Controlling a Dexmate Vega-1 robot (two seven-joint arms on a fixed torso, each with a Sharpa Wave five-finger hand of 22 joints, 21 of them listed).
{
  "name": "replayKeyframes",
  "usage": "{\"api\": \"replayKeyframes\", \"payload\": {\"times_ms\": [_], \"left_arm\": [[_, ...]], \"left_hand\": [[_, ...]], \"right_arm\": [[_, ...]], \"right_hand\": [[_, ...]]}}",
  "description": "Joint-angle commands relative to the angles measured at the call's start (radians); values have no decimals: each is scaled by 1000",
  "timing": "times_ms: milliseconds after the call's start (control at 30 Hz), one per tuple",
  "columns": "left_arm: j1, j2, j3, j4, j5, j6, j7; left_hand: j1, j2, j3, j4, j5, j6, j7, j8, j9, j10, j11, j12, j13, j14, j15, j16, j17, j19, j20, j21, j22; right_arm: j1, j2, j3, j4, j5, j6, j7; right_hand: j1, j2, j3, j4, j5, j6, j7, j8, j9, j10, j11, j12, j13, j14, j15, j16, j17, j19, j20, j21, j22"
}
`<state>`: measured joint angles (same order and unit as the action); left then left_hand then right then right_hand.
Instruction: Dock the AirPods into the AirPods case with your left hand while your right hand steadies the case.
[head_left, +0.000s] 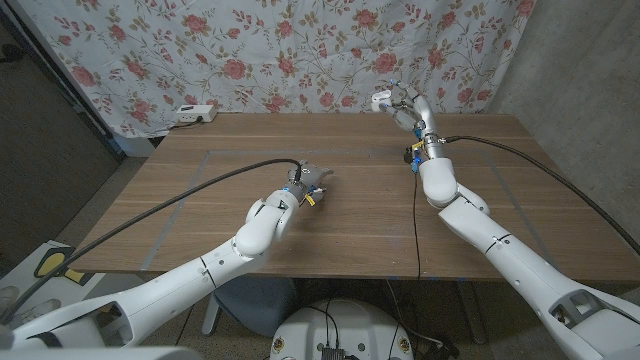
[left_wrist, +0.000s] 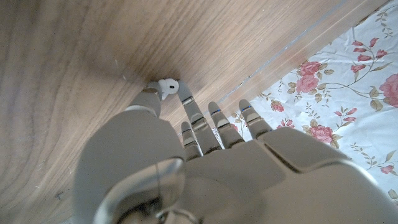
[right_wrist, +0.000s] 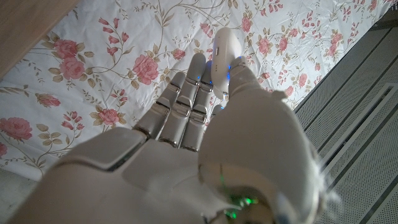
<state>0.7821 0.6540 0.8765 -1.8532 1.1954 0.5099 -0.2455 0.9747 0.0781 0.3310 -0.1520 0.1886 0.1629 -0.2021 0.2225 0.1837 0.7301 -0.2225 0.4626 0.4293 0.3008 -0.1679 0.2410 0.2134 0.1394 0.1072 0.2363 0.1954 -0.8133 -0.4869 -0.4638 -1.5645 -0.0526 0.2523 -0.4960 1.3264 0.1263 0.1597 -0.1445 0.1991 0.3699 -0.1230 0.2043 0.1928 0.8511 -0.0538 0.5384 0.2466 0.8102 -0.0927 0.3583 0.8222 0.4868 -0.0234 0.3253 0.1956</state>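
My left hand (left_wrist: 186, 155) is low at mid-table, thumb and a fingertip closing on the AirPod (left_wrist: 168, 85) lying on the wooden table (head_left: 200, 190); pinch firmly before lifting. Far right, my right hand (head_left: 408, 108) holds the AirPods case (right_wrist: 222, 53) aloft; keep it steady.

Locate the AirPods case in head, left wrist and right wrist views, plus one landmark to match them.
Head view: AirPods case, white, held in the right hand, raised at the table's far edge.
Left wrist view: I can't find the case; the left hand pinches an AirPod.
Right wrist view: case at the fingertips, upper middle.
Shared landmark: floral curtain.
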Motion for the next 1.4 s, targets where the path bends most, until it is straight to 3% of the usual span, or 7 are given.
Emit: {"api": "replayKeyframes", "payload": {"times_ms": [33, 900, 1400], "left_arm": [[-10, -2, 5, 8, -14, -5, 3], [3, 4, -4, 19, -62, -4, 87], [9, 6, -13, -4, -64, 18, 132]], "left_hand": [[13, 9, 2, -6, 6, 8, -2, 2, 2, 19, 1, 8, 5, 34, -26, 7, 2, 11, -2, 0, 1], [59, 42, 14, -15, 12, 12, 10, -12, 3, 52, 0, 29, 19, 49, -35, 12, 4, 26, -1, 5, 0], [79, 39, 11, -19, 11, 12, 6, -17, 4, 65, -1, 41, 29, 52, -33, 12, 4, 32, -5, 6, 0]], "right_arm": [[7, 3, -2, 10, 4, 1, 3], [7, 8, -5, 2, 7, -9, -2], [-2, 3, 0, -4, 12, -6, -1]], "right_hand": [[2, 11, 0, -3, 6, 5, -1, 5, 3, 139, -128, 14, 12, 6, -149, -3, 5, 1, 7, 2, 0], [2, 10, 0, -4, 6, 8, -1, 5, 3, 141, -128, 15, 12, 10, -149, -4, 8, 2, 7, 2, 0], [2, 10, 0, -4, 6, 7, 0, 4, 3, 142, -128, 15, 11, 10, -149, -6, 8, 2, 9, 2, 0]]}}
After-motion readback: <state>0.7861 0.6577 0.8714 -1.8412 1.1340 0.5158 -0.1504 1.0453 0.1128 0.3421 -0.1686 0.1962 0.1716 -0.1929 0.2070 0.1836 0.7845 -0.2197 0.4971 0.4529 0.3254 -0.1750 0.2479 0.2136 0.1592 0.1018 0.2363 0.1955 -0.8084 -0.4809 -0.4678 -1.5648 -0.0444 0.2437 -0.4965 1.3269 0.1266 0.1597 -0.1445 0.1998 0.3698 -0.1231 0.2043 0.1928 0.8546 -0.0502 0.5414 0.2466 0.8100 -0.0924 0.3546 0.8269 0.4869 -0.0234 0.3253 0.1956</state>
